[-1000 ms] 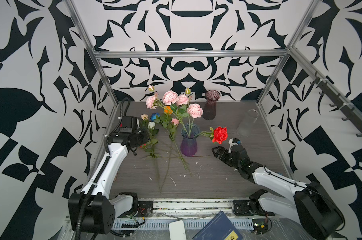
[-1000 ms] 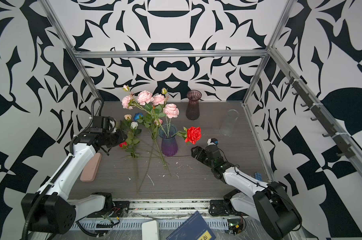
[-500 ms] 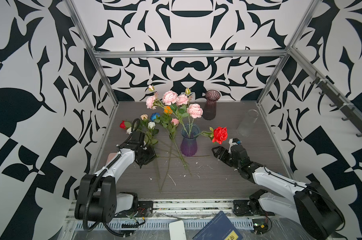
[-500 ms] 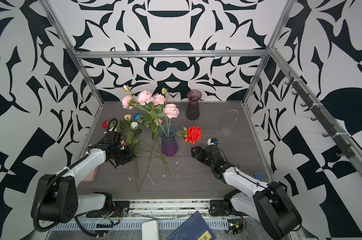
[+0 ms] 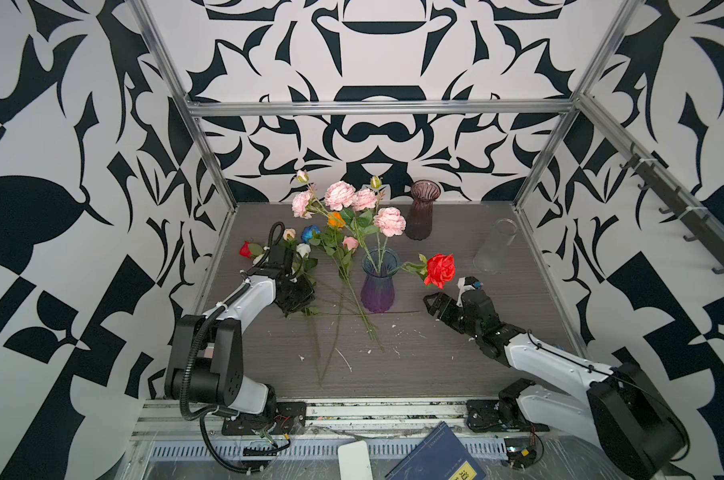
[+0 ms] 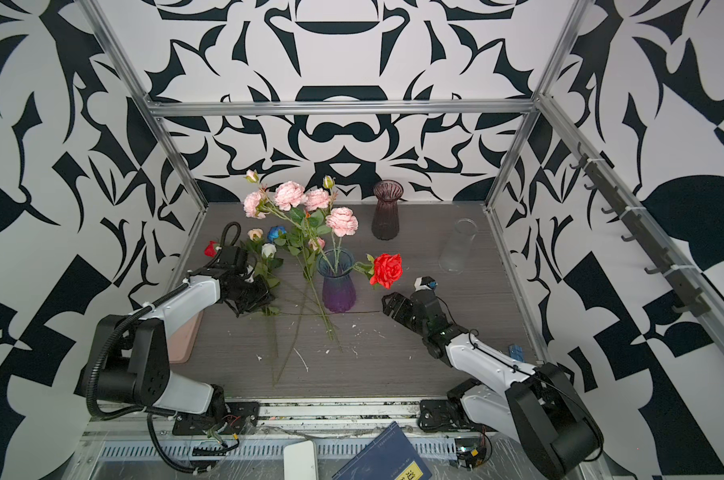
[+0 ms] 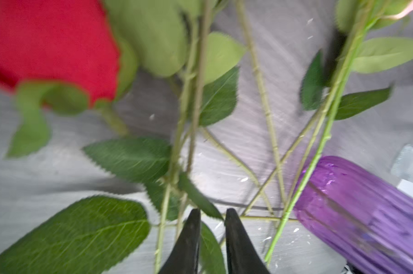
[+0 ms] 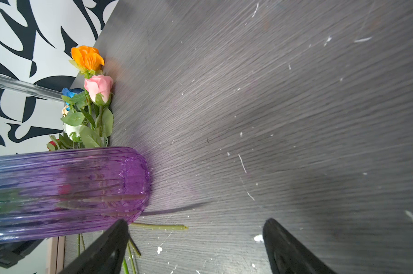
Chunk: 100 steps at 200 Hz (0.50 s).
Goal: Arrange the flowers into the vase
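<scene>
The purple vase [image 5: 377, 286] stands mid-table holding the pink spray [image 5: 339, 195] and a red rose [image 5: 440, 270] that leans right. Loose flowers lie to its left: a red rose [image 5: 245, 249], cream [image 5: 289, 234], blue [image 5: 310, 232], white [image 5: 303, 249], orange [image 5: 335, 219] and pink [image 5: 350, 243]. My left gripper [image 7: 212, 211] is low among their crossed stems, its jaws a narrow gap apart with a leaf in the gap and no stem pinched. My right gripper [image 8: 196, 220] stands wide open and empty, just right of the vase [image 8: 58, 189].
A dark maroon vase [image 5: 423, 210] stands at the back and a clear glass vase [image 5: 495, 251] at the back right. A pink board [image 6: 185, 336] lies by the left wall. A blue book [image 5: 435, 457] and a white device [image 5: 354, 459] lie beyond the front rail.
My left arm has come down from above the rear-left flowers to the stems beside the vase, uncovering the loose red rose. The right arm has not moved.
</scene>
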Available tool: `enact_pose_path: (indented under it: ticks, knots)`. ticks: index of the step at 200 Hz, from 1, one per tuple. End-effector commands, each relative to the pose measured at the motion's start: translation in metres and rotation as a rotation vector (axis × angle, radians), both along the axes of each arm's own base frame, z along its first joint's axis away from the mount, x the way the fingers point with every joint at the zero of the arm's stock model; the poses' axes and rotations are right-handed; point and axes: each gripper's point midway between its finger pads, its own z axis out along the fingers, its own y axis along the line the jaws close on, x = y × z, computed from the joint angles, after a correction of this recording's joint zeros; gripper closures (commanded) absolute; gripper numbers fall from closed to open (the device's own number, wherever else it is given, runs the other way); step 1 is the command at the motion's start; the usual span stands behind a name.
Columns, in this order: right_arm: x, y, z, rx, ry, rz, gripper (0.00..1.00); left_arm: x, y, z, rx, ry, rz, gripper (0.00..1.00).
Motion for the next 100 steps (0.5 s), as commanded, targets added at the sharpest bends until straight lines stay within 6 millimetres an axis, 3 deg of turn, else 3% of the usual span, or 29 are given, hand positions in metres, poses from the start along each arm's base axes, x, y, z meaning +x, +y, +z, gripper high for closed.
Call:
enact_pose_path:
  ticks: [1, 36, 100]
  knots:
    - [0.007, 0.004, 0.01, 0.014, -0.036, 0.007, 0.07, 0.025, -0.007, 0.014, -0.031, -0.049, -0.005, 0.76]
    - [0.007, 0.003, 0.01, 0.013, -0.034, 0.004, 0.08, 0.043, -0.009, 0.008, -0.022, -0.038, -0.001, 0.76]
    - [0.009, 0.005, 0.008, 0.011, -0.025, 0.01, 0.07, 0.055, -0.011, -0.02, -0.008, 0.032, -0.016, 0.75]
